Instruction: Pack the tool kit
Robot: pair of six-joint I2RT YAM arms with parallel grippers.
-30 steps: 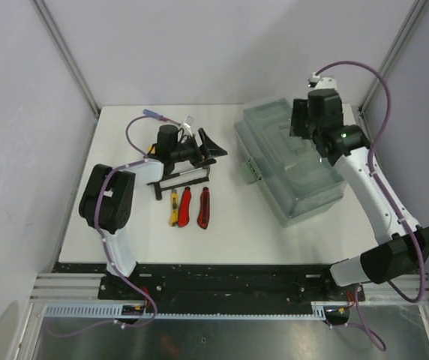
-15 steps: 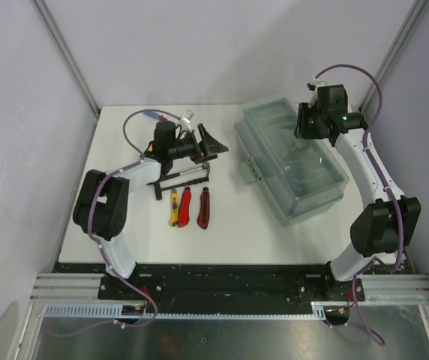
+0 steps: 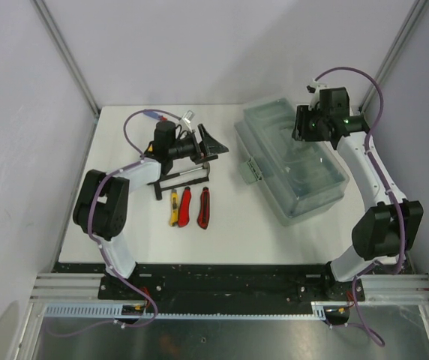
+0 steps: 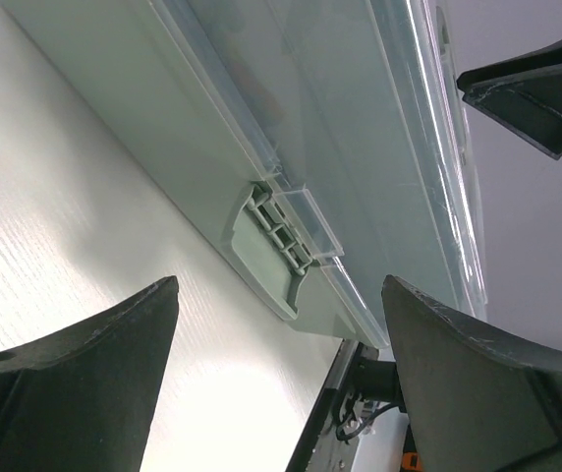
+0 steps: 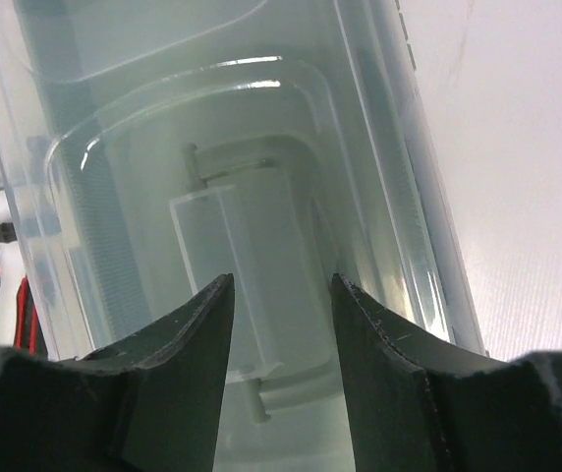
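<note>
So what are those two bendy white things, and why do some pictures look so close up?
They are two robot arms. The wide picture looks down from above. The close-ups come from a camera on each wrist, so the dark wedges are fingers. The left end effector is open, facing the latch of the toolbox; the right end effector is open over its lid handle. On the white table lie a yellow knife, two red knives and a small hammer. Nothing is held.
</note>
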